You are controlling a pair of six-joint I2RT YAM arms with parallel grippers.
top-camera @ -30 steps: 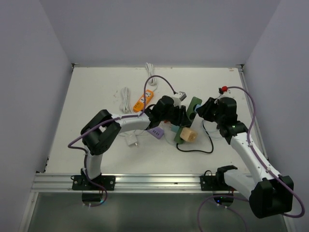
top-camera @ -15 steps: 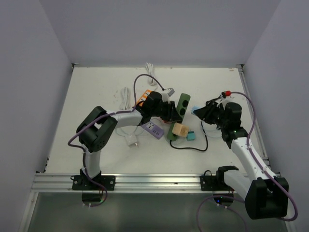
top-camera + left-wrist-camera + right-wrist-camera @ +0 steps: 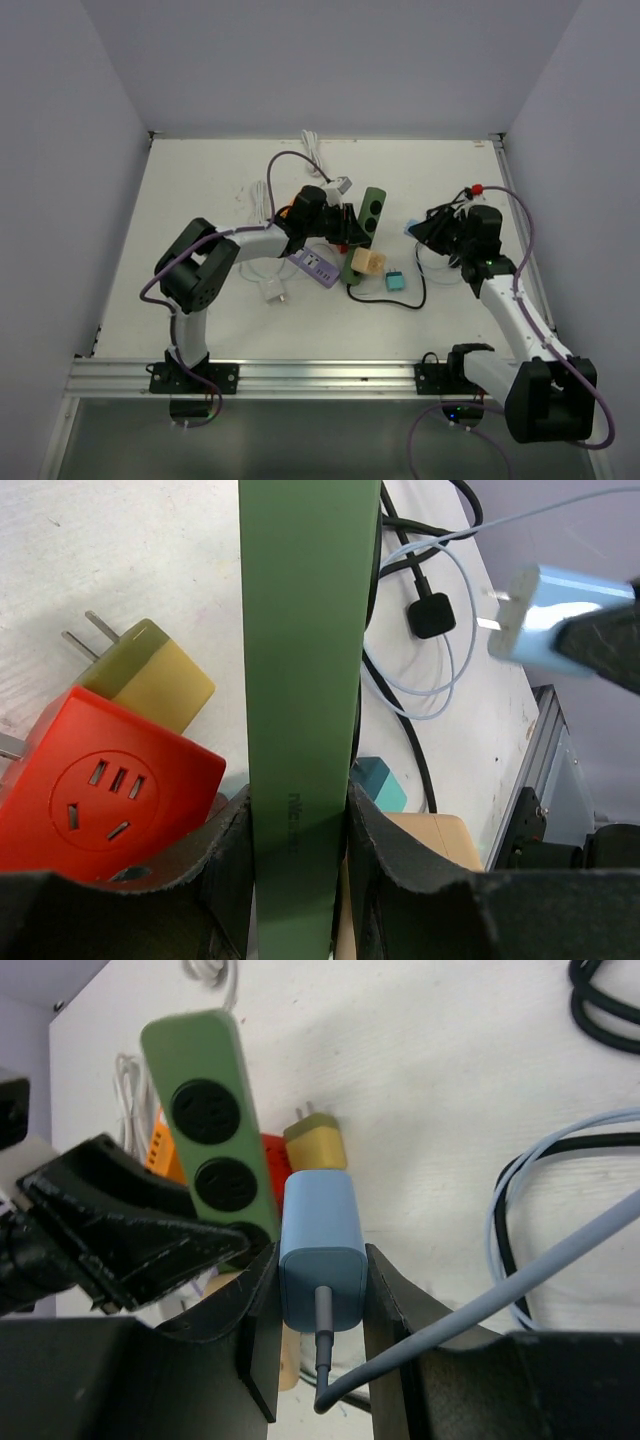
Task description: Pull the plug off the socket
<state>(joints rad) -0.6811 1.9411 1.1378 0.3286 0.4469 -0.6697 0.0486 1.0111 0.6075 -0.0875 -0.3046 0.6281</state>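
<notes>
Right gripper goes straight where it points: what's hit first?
Probably the yellow adapter, dead ahead of the blue charger in the right gripper, though it may lie lower. The green power strip sits just beside that line.

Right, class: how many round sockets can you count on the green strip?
3 on the strip, right wrist view: one near its far end, one mid-strip, one half covered by the left pincer. More may be hidden beneath.
</notes>
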